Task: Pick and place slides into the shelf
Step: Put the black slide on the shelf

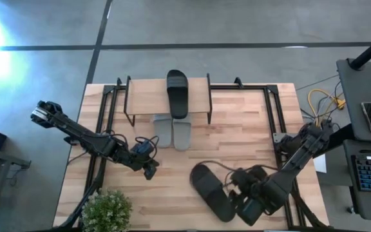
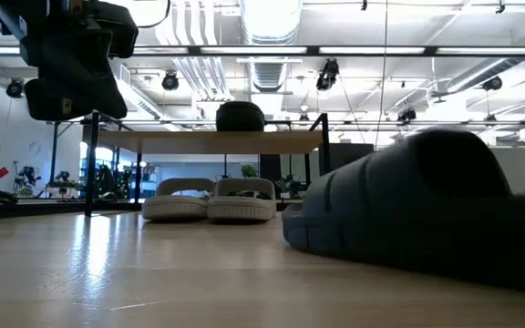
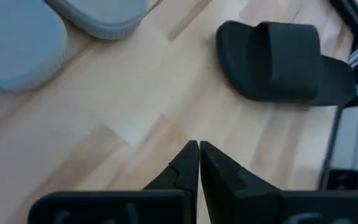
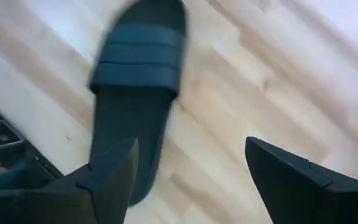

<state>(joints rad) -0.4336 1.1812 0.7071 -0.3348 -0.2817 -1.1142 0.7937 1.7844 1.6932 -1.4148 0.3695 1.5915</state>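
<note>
One black slide [image 1: 178, 93] lies on the plank top of the shelf [image 1: 147, 96]. The two light grey slides [image 1: 172, 132] rest side by side on the table under the shelf's near edge. The second black slide [image 1: 210, 190] lies sole-down on the table near the near edge, and shows large in the low view [image 2: 417, 210]. My right gripper [image 4: 191, 180] is open just right of this slide's heel end [image 4: 129, 168]; whether a finger touches it cannot be told. My left gripper [image 3: 197, 155] is shut and hovers over bare table to the left [image 1: 150, 169].
A small potted plant [image 1: 107, 209] stands at the table's near left corner. Black metal frame rails [image 1: 272, 116] run along the table's left and right sides. Bare wood lies between the grey slides and the black slide on the table.
</note>
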